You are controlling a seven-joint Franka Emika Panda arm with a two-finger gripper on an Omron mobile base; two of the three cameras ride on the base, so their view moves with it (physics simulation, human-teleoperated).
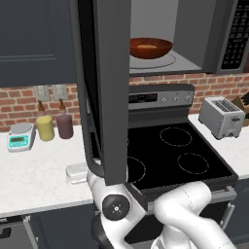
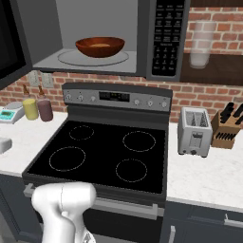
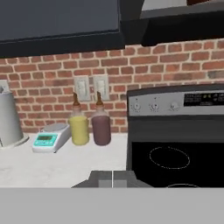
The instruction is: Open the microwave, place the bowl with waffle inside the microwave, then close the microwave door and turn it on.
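Open microwave door [image 1: 104,92] edge-on, hiding part of the stove.

Kitchen: stove [image 2: 104,152], toaster [image 2: 194,131], brick backsplash [image 3: 52,70]

Counter [image 1: 39,175], left of the stove [image 1: 170,151]: scale [image 1: 20,136], yellow bottle [image 1: 45,128], maroon bottle [image 1: 64,126], small white dish [image 1: 77,172]. Right of the stove: toaster [image 2: 194,131], knife block [image 2: 227,128].

Glossy reddish wood-look bowl [image 2: 100,46] rests on a clear glass turntable [image 2: 93,58]. The stove top [image 2: 102,155] is smooth black glass; the toaster [image 2: 194,131] brushed metal.
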